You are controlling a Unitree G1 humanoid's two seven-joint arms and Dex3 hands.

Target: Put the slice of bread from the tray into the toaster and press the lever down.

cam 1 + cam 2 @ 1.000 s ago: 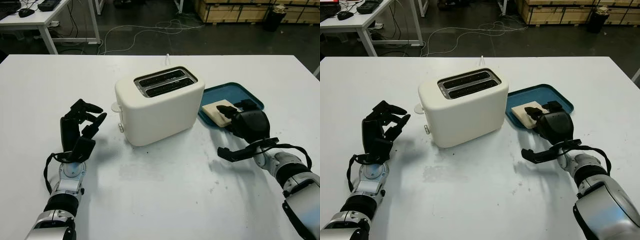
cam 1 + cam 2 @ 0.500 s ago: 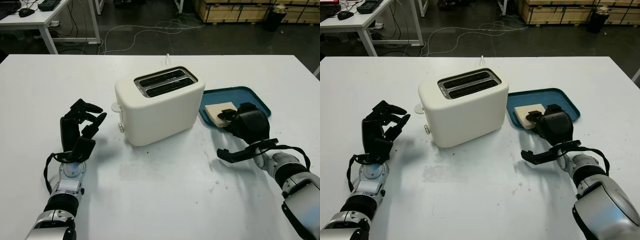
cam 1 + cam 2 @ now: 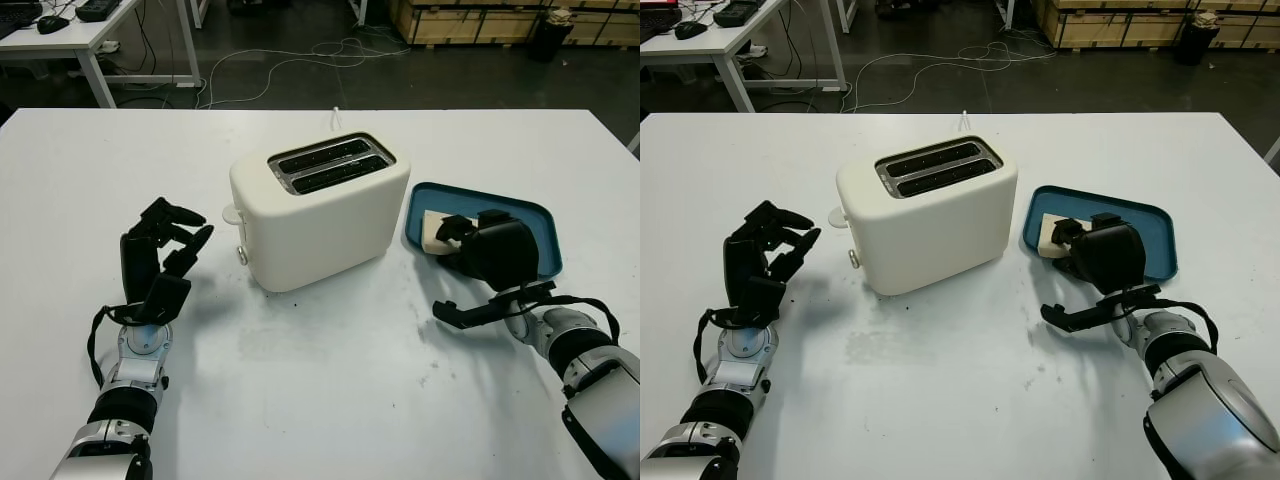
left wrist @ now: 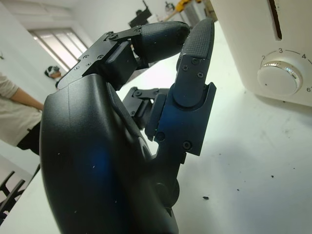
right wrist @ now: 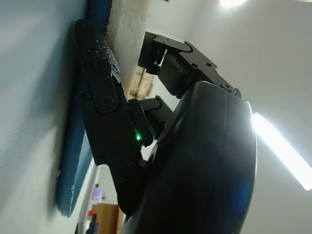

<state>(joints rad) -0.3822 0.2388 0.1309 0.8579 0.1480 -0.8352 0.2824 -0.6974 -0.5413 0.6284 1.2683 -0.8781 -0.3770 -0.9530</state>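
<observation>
A white two-slot toaster (image 3: pixel 320 210) stands mid-table, its lever (image 3: pixel 232 213) on the left end, up. To its right, the blue tray (image 3: pixel 520 215) lies flat on the table. The pale slice of bread (image 3: pixel 432 228) leans in its left corner. My right hand (image 3: pixel 470 240) is shut on the bread, fingers curled over the slice. In the right wrist view the thumb (image 5: pixel 100 87) presses the tray (image 5: pixel 78 161) from the other side of the bread (image 5: pixel 129 29). My left hand (image 3: pixel 160 245) is upright left of the toaster, fingers curled, holding nothing.
The toaster's dial (image 4: pixel 278 78) faces my left hand. A white cord (image 3: pixel 335 118) runs off the table's far edge behind the toaster. Bare white tabletop (image 3: pixel 330 380) lies in front. Desks and cables are on the floor beyond.
The tray has swung right and turned clockwise while lying flat, with the bread still on it in my right hand's grip. The left hand has not moved.
</observation>
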